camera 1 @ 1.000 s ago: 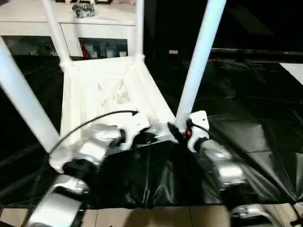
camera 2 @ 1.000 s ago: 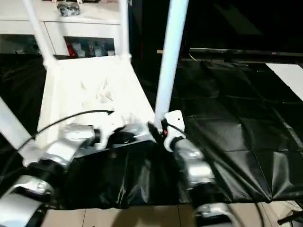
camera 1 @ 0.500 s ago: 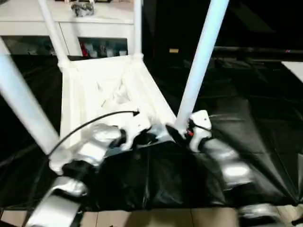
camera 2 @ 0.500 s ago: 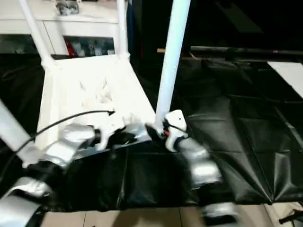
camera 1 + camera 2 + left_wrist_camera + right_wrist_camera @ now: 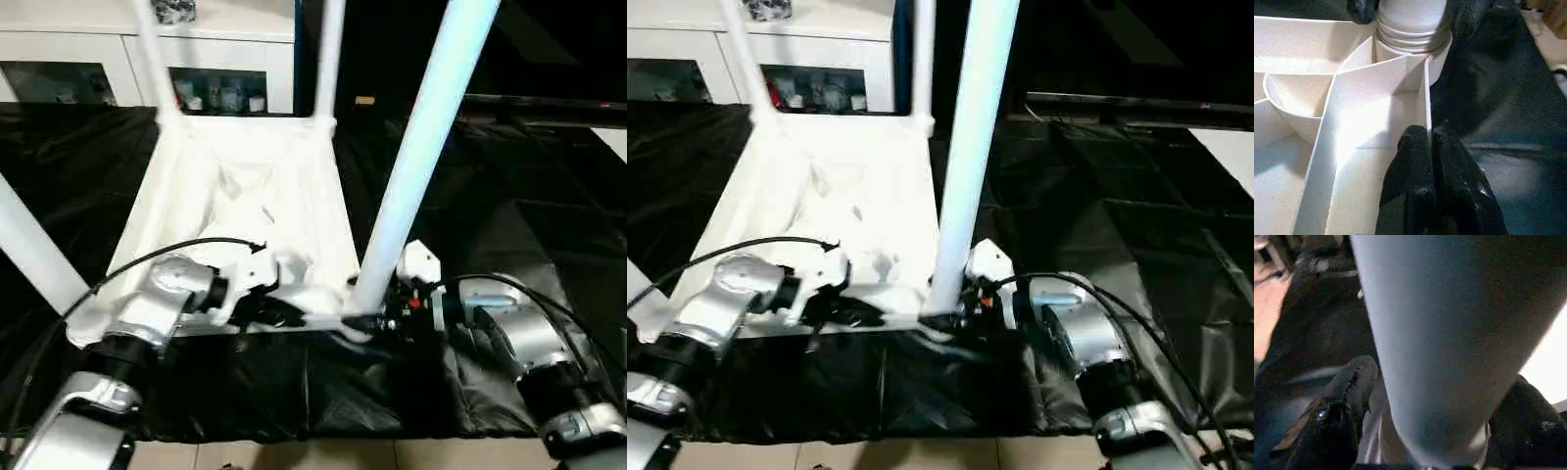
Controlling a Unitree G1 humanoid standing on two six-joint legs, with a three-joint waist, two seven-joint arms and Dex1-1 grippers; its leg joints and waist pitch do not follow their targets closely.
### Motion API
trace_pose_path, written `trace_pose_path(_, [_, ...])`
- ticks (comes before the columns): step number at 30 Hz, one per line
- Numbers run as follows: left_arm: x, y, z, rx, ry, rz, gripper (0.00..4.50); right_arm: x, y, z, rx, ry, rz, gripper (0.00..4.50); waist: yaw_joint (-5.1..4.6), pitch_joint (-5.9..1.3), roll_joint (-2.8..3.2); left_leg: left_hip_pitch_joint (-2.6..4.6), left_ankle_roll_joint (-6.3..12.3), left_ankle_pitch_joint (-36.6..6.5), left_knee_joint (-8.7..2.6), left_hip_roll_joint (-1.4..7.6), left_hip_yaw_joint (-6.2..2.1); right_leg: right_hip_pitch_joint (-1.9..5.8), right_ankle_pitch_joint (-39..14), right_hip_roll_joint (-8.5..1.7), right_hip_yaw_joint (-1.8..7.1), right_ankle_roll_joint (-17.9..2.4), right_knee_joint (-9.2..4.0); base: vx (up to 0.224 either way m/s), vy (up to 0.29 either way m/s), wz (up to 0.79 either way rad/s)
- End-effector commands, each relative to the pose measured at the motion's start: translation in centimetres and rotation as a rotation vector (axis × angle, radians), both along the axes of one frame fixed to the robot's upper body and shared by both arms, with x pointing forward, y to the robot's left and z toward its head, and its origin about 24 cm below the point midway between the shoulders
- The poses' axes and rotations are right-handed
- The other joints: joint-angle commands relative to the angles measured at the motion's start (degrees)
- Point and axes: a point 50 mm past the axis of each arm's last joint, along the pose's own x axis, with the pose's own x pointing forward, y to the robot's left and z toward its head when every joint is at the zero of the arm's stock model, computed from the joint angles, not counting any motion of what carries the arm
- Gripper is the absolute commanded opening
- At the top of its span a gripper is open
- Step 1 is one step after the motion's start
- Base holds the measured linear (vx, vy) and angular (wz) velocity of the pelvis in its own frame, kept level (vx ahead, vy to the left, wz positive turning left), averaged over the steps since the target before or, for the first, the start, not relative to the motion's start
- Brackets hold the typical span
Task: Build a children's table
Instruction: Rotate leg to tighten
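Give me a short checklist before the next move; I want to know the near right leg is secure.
1. White plastic tabletop lies underside up on the black sheet: ok.
2. Near right white tube leg stands in its corner socket: ok.
3. Leg fully seated: cannot tell.
4. Right gripper fingers flank the leg's base: ok.
5. Left gripper shut, fingertips at the tabletop's rim: ok.

Both silver forearms reach forward and bend in toward each other. The left gripper (image 5: 1431,139) has its black fingers pinched tight together. The right gripper (image 5: 1435,406) is about half open, one finger (image 5: 1354,382) on each side.
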Motion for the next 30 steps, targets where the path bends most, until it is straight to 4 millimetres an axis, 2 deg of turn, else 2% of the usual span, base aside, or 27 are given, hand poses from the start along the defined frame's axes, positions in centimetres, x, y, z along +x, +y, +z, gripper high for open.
trace_pose_path(1, [-0.9,-0.4,-1.2,0.046,0.057,-0.07,0.0,-0.5,0.5,-0.8,-0.041,0.038,0.067,3.12,0.06,-2.42,-0.29,-0.25,4.21,-6.0,-3.38,2.56,-0.17,2.37,-3.0,-3.89,2.4,-14.2,-3.51,0.0,0.0,0.0])
trace_pose_path(6, [-0.7,-0.1,-1.1,0.054,0.053,-0.064,0.0,-0.6,0.8,-0.8,-0.034,0.04,0.083,2.72,0.17,-2.53,-0.4,-0.28,4.68,-4.3,-3.19,2.43,-0.14,2.49,0.4,-3.82,2.37,-14.8,-3.16,0.0,0.0,0.0])
trace_pose_path(7, [-0.6,0.0,-1.1,0.057,0.052,-0.059,0.0,-0.6,0.9,-0.9,-0.032,0.041,0.086,2.67,0.18,-2.52,-0.4,-0.3,4.71,-4.4,-3.18,2.42,-0.13,2.51,0.1,-3.84,2.36,-14.7,-3.19,0.0,0.0,0.0])
trace_pose_path(8, [-0.6,0.1,-1.1,0.06,0.052,-0.056,0.0,-0.6,1.0,-1.0,-0.029,0.044,0.087,2.67,0.23,-2.51,-0.16,-0.28,4.6,-4.6,-3.21,2.44,-0.17,2.49,-0.2,-3.87,2.35,-14.7,-3.2,0.0,0.0,0.0])
trace_pose_path(10, [-0.6,0.1,-1.1,0.061,0.052,-0.056,0.0,-0.7,1.0,-1.0,-0.026,0.049,0.089,2.53,0.2,-2.51,-0.35,-0.25,4.29,-5.1,-3.24,2.47,-0.17,2.54,-0.9,-3.87,2.36,-14.6,-3.28,0.0,0.0,0.0])
trace_pose_path(11, [-0.5,0.1,-1.2,0.063,0.052,-0.052,0.0,-0.9,1.0,-1.2,-0.022,0.056,0.09,2.5,0.26,-2.49,0.11,-0.2,4.03,-5.4,-3.29,2.49,-0.23,2.5,-1.2,-3.89,2.37,-14.6,-3.28,0.0,0.0,0.0])
trace_pose_path(12, [-0.5,0.2,-1.2,0.064,0.052,-0.052,0.0,-1.0,1.0,-1.3,-0.016,0.062,0.09,2.5,0.18,-2.53,-0.14,-0.17,3.88,-5.6,-3.27,2.48,-0.18,2.54,-1.0,-3.85,2.38,-14.7,-3.31,0.0,0.0,0.0])
trace_pose_path(13, [-0.5,0.1,-1.2,0.064,0.052,-0.044,0.0,-1.1,1.0,-1.3,-0.001,0.067,0.075,2.48,0.27,-2.55,0.27,-0.17,3.73,-5.5,-3.29,2.46,-0.25,2.55,-0.6,-3.83,2.38,-14.8,-3.23,0.0,0.0,0.0])
trace_pose_path(17, [0.0,-0.3,-1.5,0.067,0.035,0.033,0.0,-1.2,1.2,-1.6,0.065,0.068,-0.034,2.47,0.47,-2.48,0.12,-0.06,3.65,-5.9,-3.34,2.59,-0.2,2.52,0.3,-3.84,2.43,-14.9,-3.28,0.0,0.0,0.0])
trace_pose_path(18, [0.1,-0.6,-1.6,0.066,0.03,0.055,0.0,-1.1,1.2,-1.7,0.062,0.059,-0.075,2.47,0.49,-2.43,0.08,-0.06,3.49,-6.4,-3.42,2.57,-0.22,2.51,-0.6,-3.88,2.4,-14.9,-3.39,0.0,0.0,0.0])
trace_pose_path(20, [0.6,-1.7,-1.7,0.047,0.002,0.124,0.0,-0.6,1.3,-2.4,0.05,0.029,-0.226,2.44,0.26,-2.09,0.0,0.17,1.99,-9.7,-3.86,2.47,-0.35,2.21,-7.8,-4.08,2.52,-13.4,-4.29,0.0,0.0,0.0])
trace_pose_path(21, [0.6,-1.7,-1.7,0.047,0.002,0.124,0.0,-0.6,1.3,-2.4,0.05,0.029,-0.227,2.42,0.21,-1.98,-0.01,0.26,1.39,-10.6,-3.97,2.41,-0.39,2.11,-10.5,-4.16,2.6,-12.7,-4.58,0.0,0.0,0.0])
trace_pose_path(23, [0.8,-3.7,-2.1,0.016,-0.022,0.183,0.0,0.2,1.8,-3.4,0.037,0.019,-0.444,2.38,0.15,-1.75,0.07,0.46,-0.24,-14.2,-4.32,2.46,-0.69,1.6,-20.3,-4.47,2.75,-10.0,-5.54,-0.058,-0.001,0.02])
trace_pose_path(24, [0.7,-4.6,-2.3,0.003,-0.022,0.193,0.0,0.4,2.2,-3.6,0.04,0.029,-0.527,2.3,0.04,-1.71,0.06,0.42,-0.68,-14.5,-4.49,2.49,-0.82,1.63,-21.8,-4.39,2.74,-9.3,-5.66,-0.059,0.0,0.01])
trace_pose_path(25, [0.6,-6.4,-2.5,-0.021,-0.03,0.22,0.0,0.9,3.0,-4.1,0.055,0.055,-0.676,2.19,-0.35,-1.7,0.07,0.42,-1.58,-15.7,-4.74,2.44,-1.07,1.4,-24.9,-4.45,2.71,-7.7,-5.98,0.0,0.0,0.0])
trace_pose_path(26, [0.6,-6.4,-2.5,-0.021,-0.03,0.22,0.0,0.9,3.0,-4.1,0.055,0.055,-0.676,2.12,-0.47,-1.63,0.0,0.3,-1.64,-16.0,-4.79,2.38,-1.13,1.41,-25.7,-4.38,2.7,-7.1,-6.1,0.0,0.0,0.0])
trace_pose_path(27, [0.4,-7.2,-2.7,-0.024,-0.028,0.222,0.0,1.0,3.6,-4.2,0.062,0.064,-0.744,2.09,-0.59,-1.7,-0.05,0.19,-1.43,-15.8,-4.8,2.34,-1.2,1.41,-26.0,-4.38,2.75,-6.3,-6.2,0.0,0.0,0.0])
trace_pose_path(28, [0.2,-8.1,-3.0,-0.02,-0.034,0.228,0.0,1.2,4.5,-4.4,0.074,0.086,-0.824,2.06,-0.62,-1.72,0.08,0.18,-1.28,-15.7,-4.82,2.31,-1.16,1.34,-25.9,-4.37,2.83,-6.1,-6.28,0.0,0.0,0.0])
trace_pose_path(29, [0.2,-8.1,-3.0,-0.02,-0.034,0.229,0.0,1.2,4.5,-4.4,0.075,0.088,-0.829,2.03,-0.76,-1.62,0.21,0.21,-1.19,-16.4,-4.86,2.21,-1.15,1.02,-26.7,-4.27,2.91,-5.5,-6.45,0.0,0.0,0.0])
trace_pose_path(30, [0.1,-8.5,-3.1,-0.017,-0.04,0.235,0.0,1.3,5.0,-4.5,0.079,0.104,-0.87,2.03,-0.89,-1.7,0.23,0.15,-1.13,-17.0,-4.9,2.08,-1.29,1.05,-28.3,-4.35,2.86,-4.7,-6.62,0.0,0.0,0.0])
